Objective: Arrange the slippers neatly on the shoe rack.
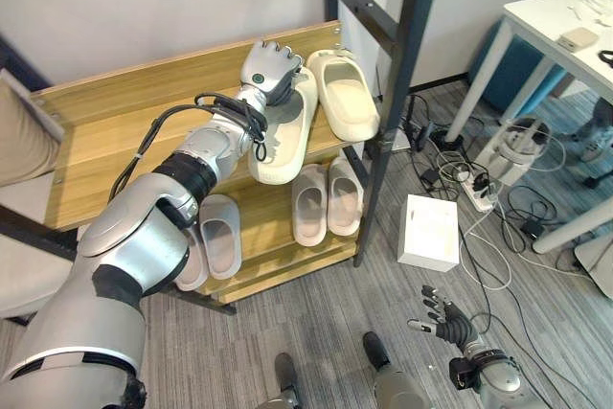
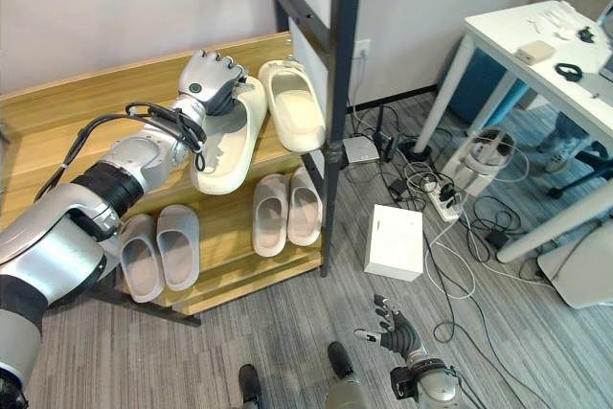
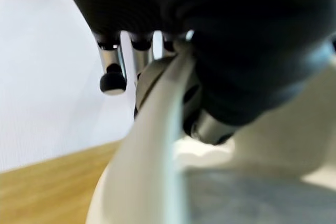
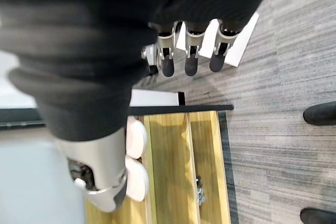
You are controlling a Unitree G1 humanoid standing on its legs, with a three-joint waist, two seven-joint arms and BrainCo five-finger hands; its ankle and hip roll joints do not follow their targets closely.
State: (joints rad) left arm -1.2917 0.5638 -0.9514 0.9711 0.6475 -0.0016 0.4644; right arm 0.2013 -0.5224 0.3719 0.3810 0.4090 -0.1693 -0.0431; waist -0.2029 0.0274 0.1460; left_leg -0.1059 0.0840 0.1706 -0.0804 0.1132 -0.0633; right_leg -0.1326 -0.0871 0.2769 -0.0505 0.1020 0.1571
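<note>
Nearest me, my right hand (image 1: 448, 321) hangs low over the grey floor (image 1: 316, 304), fingers loosely spread and holding nothing, in front of the white box (image 1: 428, 232) that lies on the floor.

Farther out stands the wooden shoe rack (image 1: 115, 122). On its lower shelf two pairs are already set side by side: a grey pair of slippers (image 1: 213, 238) toward my left and a beige pair of slippers (image 1: 327, 200) by the black post (image 1: 393, 93).

On the top shelf my left hand (image 1: 268, 71) is clamped over the toe end of a cream slipper (image 1: 284, 136), fingers curled round its rim. Its heel juts past the shelf's front edge and it lies skewed. Its mate (image 1: 347, 95) sits just beside it, nearly touching, fully on the shelf.

I judge the job mostly done: this last slipper needs pushing back and squaring up with its partner.
</note>
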